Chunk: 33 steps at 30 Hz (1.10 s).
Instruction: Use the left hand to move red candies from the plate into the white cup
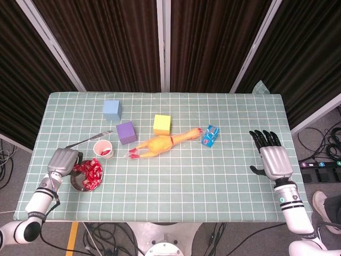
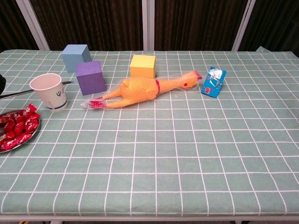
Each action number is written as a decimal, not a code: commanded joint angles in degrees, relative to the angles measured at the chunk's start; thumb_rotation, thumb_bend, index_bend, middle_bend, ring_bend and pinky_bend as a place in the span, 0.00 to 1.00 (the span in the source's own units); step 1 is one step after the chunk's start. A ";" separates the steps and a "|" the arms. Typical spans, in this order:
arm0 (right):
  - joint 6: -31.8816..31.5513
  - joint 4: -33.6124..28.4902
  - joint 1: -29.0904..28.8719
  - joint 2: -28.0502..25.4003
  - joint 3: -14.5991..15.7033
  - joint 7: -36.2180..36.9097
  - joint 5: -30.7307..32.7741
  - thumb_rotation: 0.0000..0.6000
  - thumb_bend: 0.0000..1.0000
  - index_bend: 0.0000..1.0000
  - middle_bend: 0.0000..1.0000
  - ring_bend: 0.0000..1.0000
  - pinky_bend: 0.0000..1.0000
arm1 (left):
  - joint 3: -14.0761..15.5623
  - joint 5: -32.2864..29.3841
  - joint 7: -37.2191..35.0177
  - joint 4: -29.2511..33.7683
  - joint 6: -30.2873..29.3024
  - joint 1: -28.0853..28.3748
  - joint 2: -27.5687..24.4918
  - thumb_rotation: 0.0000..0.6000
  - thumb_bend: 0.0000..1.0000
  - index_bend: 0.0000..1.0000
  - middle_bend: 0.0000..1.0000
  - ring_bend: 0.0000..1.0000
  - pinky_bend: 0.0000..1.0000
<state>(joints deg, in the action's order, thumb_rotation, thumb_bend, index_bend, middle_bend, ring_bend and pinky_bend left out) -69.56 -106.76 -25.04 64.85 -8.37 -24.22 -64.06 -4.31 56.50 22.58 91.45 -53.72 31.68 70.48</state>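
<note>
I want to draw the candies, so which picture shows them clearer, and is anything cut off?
Chest view: sharp, evenly lit, red wrapped candies big, but their metal plate is cut by the left edge. Head view: plate in frame but partly hidden, candies tiny, silver left hand beside them. White paper cup is clear in the chest view.

Worktop (image 2: 187, 154) under matt checked cloth. Plate (image 1: 76, 184): shiny metal, carrying red candies (image 2: 18, 127) in glossy wrappers. White cup (image 2: 48, 90): matt paper. Rubber-like chicken (image 2: 140, 89) in clear glossy film. Knife (image 1: 88, 140): bright metal. Cubes (image 2: 91, 77): matt, smooth.
</note>
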 commanded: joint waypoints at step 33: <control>0.00 -0.40 -0.71 -0.33 -0.78 0.43 0.57 1.00 0.10 0.01 0.07 0.00 0.00 | -6.94 -7.64 -0.32 -7.85 -0.73 10.28 12.09 1.00 0.28 0.66 0.72 0.93 0.99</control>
<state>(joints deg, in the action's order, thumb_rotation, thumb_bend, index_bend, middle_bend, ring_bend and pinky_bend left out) -69.57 -107.16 -25.74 64.52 -9.16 -23.80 -63.50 -11.24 48.88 22.28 83.72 -54.50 41.87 82.46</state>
